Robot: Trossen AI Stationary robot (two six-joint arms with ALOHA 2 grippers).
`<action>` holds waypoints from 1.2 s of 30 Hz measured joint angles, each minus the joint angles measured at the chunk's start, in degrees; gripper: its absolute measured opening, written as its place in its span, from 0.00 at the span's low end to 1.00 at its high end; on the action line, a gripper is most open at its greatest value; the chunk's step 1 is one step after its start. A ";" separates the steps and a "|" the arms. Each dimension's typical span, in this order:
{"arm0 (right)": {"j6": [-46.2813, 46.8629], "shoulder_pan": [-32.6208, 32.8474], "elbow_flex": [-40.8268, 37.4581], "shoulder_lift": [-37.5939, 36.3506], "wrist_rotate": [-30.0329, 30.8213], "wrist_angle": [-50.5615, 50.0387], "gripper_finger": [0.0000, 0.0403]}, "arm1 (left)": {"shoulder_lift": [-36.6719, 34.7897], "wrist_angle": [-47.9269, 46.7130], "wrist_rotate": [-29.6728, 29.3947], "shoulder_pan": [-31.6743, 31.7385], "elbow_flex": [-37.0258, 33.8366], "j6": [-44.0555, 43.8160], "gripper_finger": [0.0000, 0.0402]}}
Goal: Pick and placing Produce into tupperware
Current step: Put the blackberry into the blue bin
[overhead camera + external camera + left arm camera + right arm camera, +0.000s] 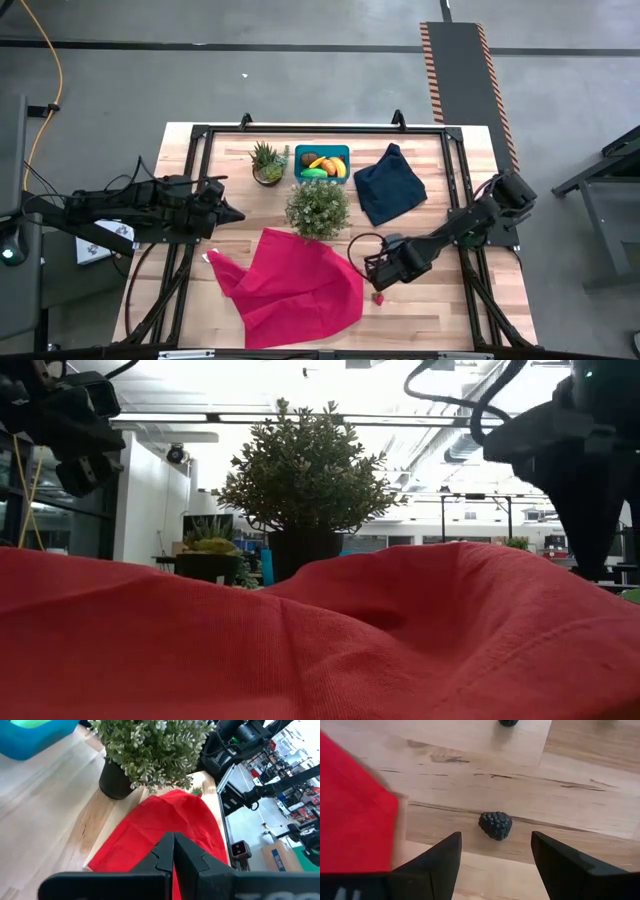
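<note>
The right gripper (495,857) hangs low over the bare wood with its two fingers spread wide and nothing between them. Just ahead of the fingertips, centred on the gap and not touching either one, lies one small dark blackberry (495,824). A second dark bit (508,722) sits farther ahead of the gripper, only partly in view. Beside one finger lies the edge of the single red cloth (355,810), which the high view shows spread between the two grippers. In the high view a small red piece (379,298), probably a strawberry, lies right at the right gripper, on its side away from the tub.

The left gripper (173,851) has its fingers pressed together and holds nothing; it hovers above the table, its tip pointing over the red cloth toward the bushy potted plant (145,755).

Well away from both grippers, past the bushy plant, stands one teal tupperware tub (322,163). It already holds five pieces that can be counted: two yellow pieces (338,166), a brown oval (308,157), a green piece (314,173) and an orange piece (322,161). To one side of the tub stands a second, spiky potted plant (267,162); to the other lies one navy cloth (390,185).
</note>
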 joint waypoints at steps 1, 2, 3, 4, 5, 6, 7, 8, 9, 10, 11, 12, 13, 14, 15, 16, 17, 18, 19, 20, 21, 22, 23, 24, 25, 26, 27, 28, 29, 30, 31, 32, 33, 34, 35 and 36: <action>0.30 0.00 0.00 0.38 -0.02 0.16 0.58 | 0.00 -0.26 0.11 -0.01 0.00 0.00 0.00; 1.01 0.00 0.00 0.79 -0.02 0.18 0.58 | 0.00 -0.54 0.13 -0.02 0.00 0.00 0.00; 1.54 0.00 0.00 1.14 -0.02 0.16 0.58 | 0.00 -0.72 0.15 0.01 0.00 0.00 0.00; 1.94 0.00 -0.02 1.44 -0.02 0.18 0.58 | 0.00 -0.72 0.15 0.01 0.00 0.00 0.00; 2.33 0.00 -0.02 1.70 -0.02 0.21 0.58 | 0.00 -0.72 0.15 0.00 0.00 0.00 0.00; 2.51 0.00 -0.02 1.94 0.02 0.46 0.58 | 0.00 -0.72 0.15 0.00 0.00 0.00 0.00; 2.49 0.00 -0.04 2.15 0.14 0.84 0.58 | 0.00 -0.72 0.15 0.01 0.00 0.00 0.00; 2.51 0.00 -0.04 2.32 0.28 1.22 0.58 | 0.00 -0.74 0.15 -0.01 0.00 0.00 0.00; 2.51 -0.01 -0.04 2.39 0.30 1.44 0.58 | 0.01 -0.74 0.15 0.00 0.00 0.00 0.00; 2.51 -0.02 -0.04 2.39 0.31 1.45 0.58 | 0.00 -0.80 0.15 0.01 0.00 0.00 0.00; 2.51 -0.04 -0.04 2.39 0.43 1.46 0.58 | 0.00 -0.95 0.15 -0.02 0.00 0.00 0.00; 2.56 -0.19 -0.04 2.39 0.55 1.43 0.58 | 0.00 -1.07 0.15 0.00 0.00 0.05 0.00; 2.60 -0.32 -0.04 2.39 0.57 1.31 0.58 | 0.00 -1.24 0.17 0.01 0.00 0.26 0.00; 2.57 -0.52 -0.04 2.39 0.57 1.27 0.58 | 0.00 -1.51 0.17 0.01 0.00 0.42 0.00; 2.53 -0.76 -0.04 2.39 0.56 1.29 0.58 | 0.00 -1.72 0.17 0.01 0.00 0.53 0.00; 2.51 -1.03 -0.04 2.39 0.67 1.33 0.58 | 0.02 -1.85 0.17 0.01 0.00 0.61 0.00; 2.45 -1.30 -0.04 2.39 0.74 1.35 0.58 | 0.00 -1.83 0.17 0.00 0.00 0.63 0.00; 2.11 -1.59 -0.04 2.39 0.89 1.38 0.58 | 0.02 -1.81 0.17 -0.02 0.00 0.63 0.00; 1.57 -1.91 -0.04 2.39 0.95 1.39 0.58 | 0.00 -1.81 0.17 0.01 0.00 0.63 0.00; 1.20 -2.23 -0.04 2.39 0.94 1.41 0.58 | 0.00 -1.81 0.17 0.01 0.00 0.63 0.00; 0.91 -2.59 -0.04 2.39 0.94 1.45 0.58 | 0.00 -1.81 0.19 -0.01 0.00 0.92 0.00; 0.31 -2.92 -0.04 2.39 0.90 1.45 0.58 | 0.00 -1.81 0.24 0.00 0.00 1.16 0.00; 0.02 -3.27 -0.04 2.39 0.66 1.49 0.58 | 0.00 -1.81 0.38 -0.01 0.00 1.31 0.00; -0.13 -3.56 -0.04 2.39 0.25 1.51 0.58 | 0.01 -1.81 0.39 -0.01 0.00 1.32 0.00; -0.21 -3.75 -0.04 2.39 0.06 1.56 0.58 | 0.00 -1.81 0.41 -0.02 0.00 1.35 0.00; -0.26 -3.86 -0.04 2.39 -0.17 1.66 0.58 | 0.00 -1.81 0.41 0.00 0.00 1.37 0.00; -0.08 -3.87 -0.04 2.39 -0.34 1.79 0.58 | 0.01 -1.81 0.41 -0.01 0.00 1.41 0.00; 0.16 -3.87 -0.04 2.39 -0.68 1.91 0.58 | 0.00 -1.81 0.41 0.00 0.00 1.46 0.00; 0.59 -3.87 -0.04 2.39 -0.85 2.02 0.58 | 0.00 -1.81 0.41 0.01 0.00 1.49 0.00; 1.13 -3.85 -0.04 2.39 -0.86 2.11 0.58 | 0.00 -1.81 0.41 0.00 0.00 1.58 0.00; 1.29 -3.82 -0.04 2.39 -0.95 2.13 0.58 | 0.00 -1.81 0.41 0.00 0.00 1.92 0.00; 1.39 -3.82 -0.04 2.39 -1.09 2.20 0.58 | 0.00 -1.81 0.41 0.01 0.00 2.03 0.00; 1.41 -3.82 -0.04 2.39 -1.22 2.34 0.58 | 0.00 -1.81 0.41 0.00 0.00 2.13 0.00; 1.50 -3.82 -0.04 2.39 -1.22 2.46 0.58 | 0.00 -1.81 0.41 0.01 0.00 2.14 0.00; 1.83 -3.82 -0.04 2.39 -1.22 2.37 0.58 | 0.00 -1.81 0.41 0.00 0.00 2.16 0.00; 2.33 -3.82 -0.04 2.39 -1.22 2.11 0.58 | 0.01 -1.81 0.41 0.01 0.00 2.31 0.00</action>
